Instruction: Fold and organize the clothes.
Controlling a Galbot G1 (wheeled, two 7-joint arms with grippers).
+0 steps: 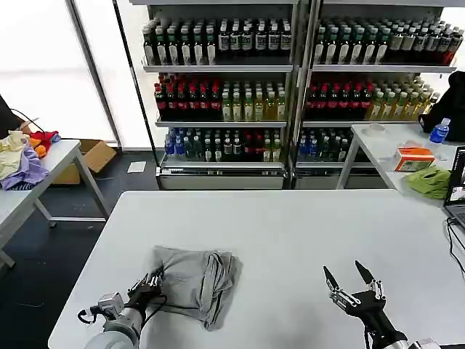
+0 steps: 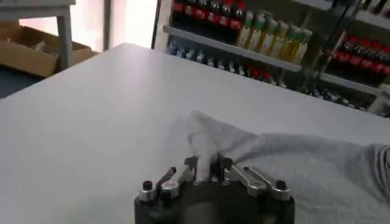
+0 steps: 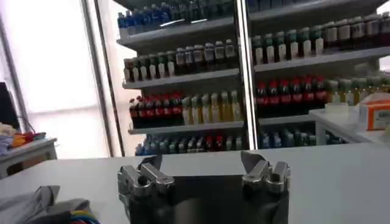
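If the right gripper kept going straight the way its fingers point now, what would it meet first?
Nothing close, as far as I can judge. The right gripper is open and points across bare white table toward the drink shelves. The grey shirt lies off to its left, pinched by the left gripper.

1. The shirt (image 1: 195, 282) is plain light grey, lying on the white table (image 1: 290, 233).
2. Beside the shirt, the left gripper (image 1: 151, 280) is black and silver.
3. Across the table, the right gripper (image 1: 349, 280) is black with silver joints.
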